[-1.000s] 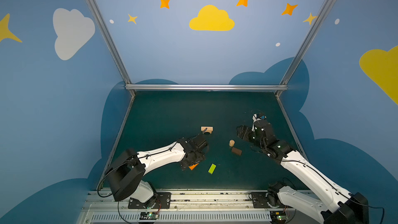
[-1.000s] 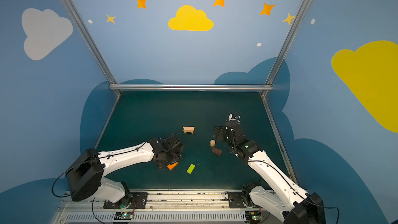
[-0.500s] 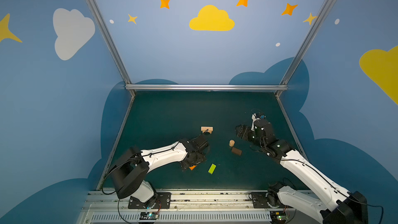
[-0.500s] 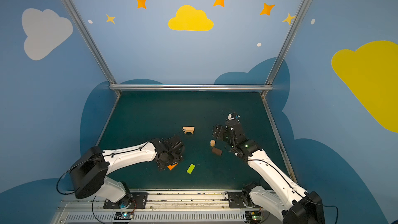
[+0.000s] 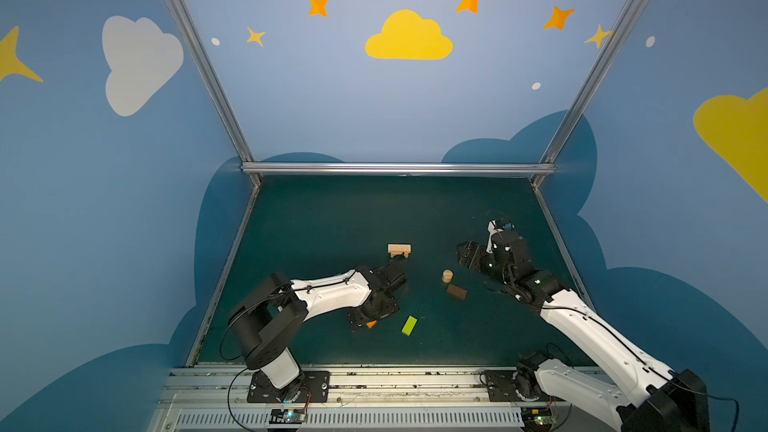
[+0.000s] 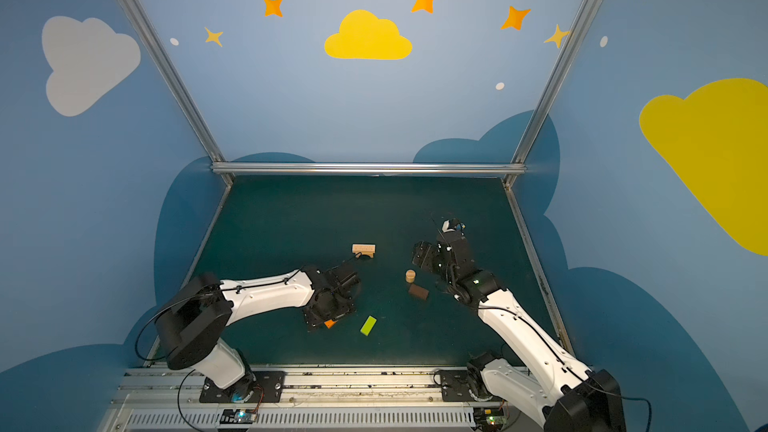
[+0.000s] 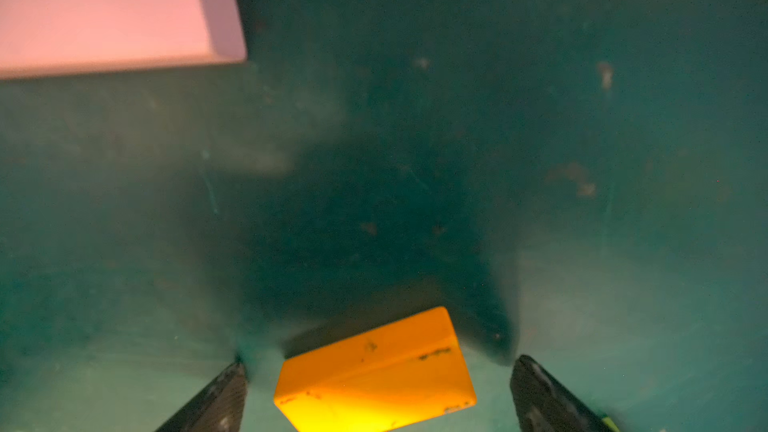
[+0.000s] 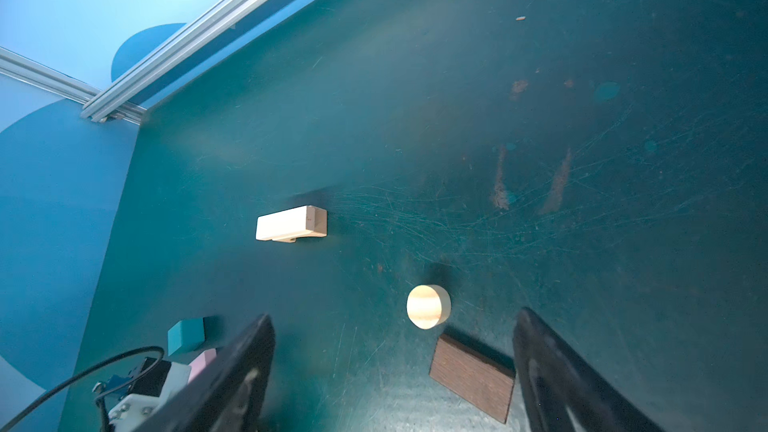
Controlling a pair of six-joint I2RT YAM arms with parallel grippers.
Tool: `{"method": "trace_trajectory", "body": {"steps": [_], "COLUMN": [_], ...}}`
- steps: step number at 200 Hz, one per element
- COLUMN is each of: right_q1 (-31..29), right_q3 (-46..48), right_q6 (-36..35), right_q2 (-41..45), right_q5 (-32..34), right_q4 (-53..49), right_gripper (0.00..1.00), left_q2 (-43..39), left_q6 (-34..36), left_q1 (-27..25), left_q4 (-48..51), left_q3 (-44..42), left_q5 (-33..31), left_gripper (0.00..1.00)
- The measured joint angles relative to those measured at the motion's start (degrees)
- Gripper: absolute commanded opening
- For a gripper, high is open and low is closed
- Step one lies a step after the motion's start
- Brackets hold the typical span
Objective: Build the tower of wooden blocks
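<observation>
While the left gripper (image 7: 380,362) hung low over the green mat (image 7: 457,160), its fingers (image 7: 216,398) stood spread wide on either side of an orange block (image 7: 386,384). That block lay flat between them with a strip of bare mat showing at each side, so neither finger touched it and nothing was gripped. Ahead of those fingertips the mat ran open and bare; only a pink block (image 7: 104,10), blurred and cut by the frame, sat well ahead and off to one side. In both top views a lime green block (image 5: 409,325) (image 6: 368,325) lay alone just beside that gripper, on the side toward the other arm. The right gripper (image 8: 395,317) was spread just as wide and empty above the mat. A short tan cylinder (image 8: 428,306) stood on its flat end just past its fingertips, and a dark brown block (image 8: 471,378) lay flat in the gap, one corner hidden behind a finger. Farther ahead sat a tan block (image 8: 291,223) with a smaller tan piece showing under it, and past it scratched, open mat reached the metal rail (image 8: 199,41) at the edge. Outside the other finger a teal cube (image 8: 185,336) rested on the mat.
</observation>
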State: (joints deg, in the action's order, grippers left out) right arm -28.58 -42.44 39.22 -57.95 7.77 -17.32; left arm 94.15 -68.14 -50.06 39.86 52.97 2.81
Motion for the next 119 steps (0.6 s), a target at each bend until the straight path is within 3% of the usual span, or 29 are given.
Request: {"method": "trace_trajectory", "body": {"steps": [119], "right_q1": [2.0], "right_q3": [0.7], "right_q6": [0.0], "right_q2": [0.5], "right_q5": [-1.4], "right_q4": [0.4], "right_gripper": [0.88], "left_q2": [2.9], "left_q6": [3.1], "left_q1": [1.9], "left_q4": [2.4], "left_q3": [2.9], "left_q5": [1.5], "left_gripper": [0.88]}}
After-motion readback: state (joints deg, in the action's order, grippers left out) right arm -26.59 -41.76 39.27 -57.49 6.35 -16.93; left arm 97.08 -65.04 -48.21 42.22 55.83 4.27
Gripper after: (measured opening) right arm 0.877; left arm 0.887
